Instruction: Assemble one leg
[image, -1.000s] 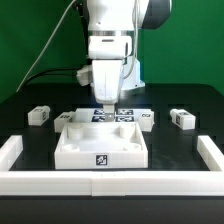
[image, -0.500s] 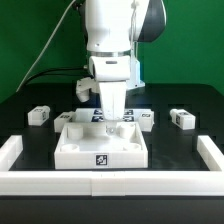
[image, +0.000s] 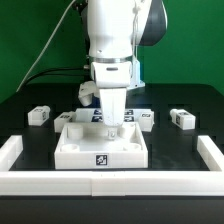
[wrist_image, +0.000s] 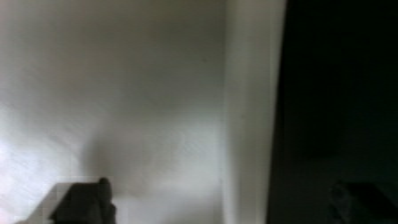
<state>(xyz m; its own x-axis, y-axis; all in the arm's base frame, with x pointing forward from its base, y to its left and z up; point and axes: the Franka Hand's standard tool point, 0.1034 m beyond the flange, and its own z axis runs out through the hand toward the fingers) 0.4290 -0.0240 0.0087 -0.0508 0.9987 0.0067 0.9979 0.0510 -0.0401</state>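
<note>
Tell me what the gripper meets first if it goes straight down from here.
Likely the white tray: the gripper points down over its rear part; the wrist view shows white surface close ahead.

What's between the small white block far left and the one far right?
Exterior view: between left leg and right leg lie two more legs, the white square piece and the gripper over it.

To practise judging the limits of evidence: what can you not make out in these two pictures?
Gripper: exterior view, small and white against the white tray; open or shut unclear.
Fingertips: wrist view, cut off by the picture's edge; the white surface beyond is blurred.
Marker board: exterior view, partly hidden by the gripper.
Leg: exterior view, its tag too small to read.
</note>
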